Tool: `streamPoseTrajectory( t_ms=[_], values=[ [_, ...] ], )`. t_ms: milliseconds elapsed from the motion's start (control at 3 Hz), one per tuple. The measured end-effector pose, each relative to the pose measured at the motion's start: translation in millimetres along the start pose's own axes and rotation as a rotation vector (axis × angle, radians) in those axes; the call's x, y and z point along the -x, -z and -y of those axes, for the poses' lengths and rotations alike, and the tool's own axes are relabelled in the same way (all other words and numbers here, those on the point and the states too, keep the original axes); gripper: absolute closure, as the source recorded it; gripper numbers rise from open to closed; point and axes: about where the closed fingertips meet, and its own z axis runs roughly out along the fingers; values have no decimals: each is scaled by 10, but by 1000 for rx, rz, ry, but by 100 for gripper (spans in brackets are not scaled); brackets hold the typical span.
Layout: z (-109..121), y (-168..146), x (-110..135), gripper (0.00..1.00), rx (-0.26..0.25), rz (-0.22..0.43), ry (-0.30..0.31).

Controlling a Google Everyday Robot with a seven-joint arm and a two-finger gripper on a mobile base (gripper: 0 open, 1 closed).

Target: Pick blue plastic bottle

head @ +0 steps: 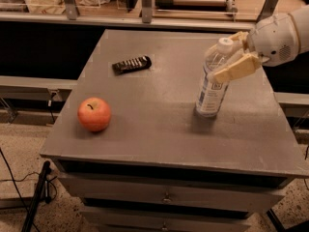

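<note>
The blue plastic bottle is clear, with a white cap and a pale label bearing a dark square mark. It stands on the grey table at the right. My gripper reaches in from the right at the bottle's top. One tan finger crosses the front of the bottle's shoulder and the other lies behind the cap, so the bottle's upper part sits pinched between them. The bottle's base rests on the table.
A red apple sits at the table's front left. A dark remote-like bar lies at the back left. Drawers run below the table's front edge. Shelving and a rail stand behind the table.
</note>
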Motion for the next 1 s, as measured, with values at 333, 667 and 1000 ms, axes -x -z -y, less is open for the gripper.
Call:
streamPoseTrajectory(
  t_ms=[333,667,1000],
  values=[
    [-64,97,256,100,-10,14,64],
    [-106,157,441,100,-16,13,100],
    [-106,157,442,100,-16,13,100]
  ],
)
